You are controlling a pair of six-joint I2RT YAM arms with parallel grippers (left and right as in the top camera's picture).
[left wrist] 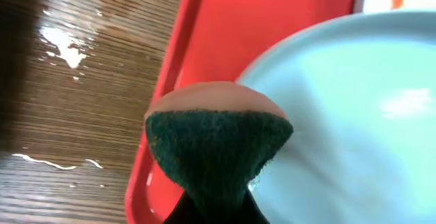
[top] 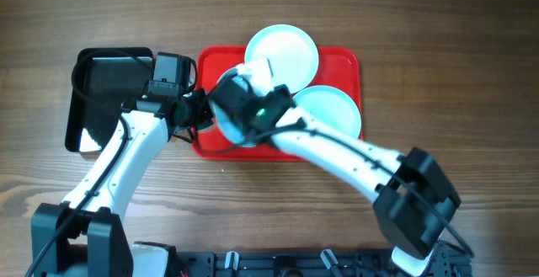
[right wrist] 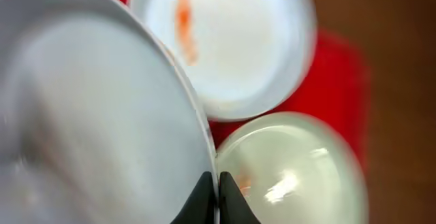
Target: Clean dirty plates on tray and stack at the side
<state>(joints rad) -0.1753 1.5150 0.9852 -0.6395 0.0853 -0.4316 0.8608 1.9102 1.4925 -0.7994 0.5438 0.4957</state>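
- The held plate (right wrist: pixel 88 115) hangs over the near-left part of the red tray (top: pixel 341 66), its pale face mostly clean.
- The right claw (right wrist: pixel 218 197) is pressed together on this plate's rim, one finger on each side.
- The left claw (left wrist: pixel 214 209) pinches a sponge (left wrist: pixel 218 149). Its dark green scouring side faces the wrist camera, with a pinkish layer behind it. The sponge sits at the plate's left edge, over the tray's rim.
- A second plate (top: pixel 282 50) lies at the far side of the tray, overhanging the far rim. It has an orange streak on it.
- A third plate (top: pixel 333 109) lies on the right part of the tray, with a small orange mark near its edge.
- A black tray (top: pixel 105 79) sits left of the red one on the wooden table (top: pixel 455 58).
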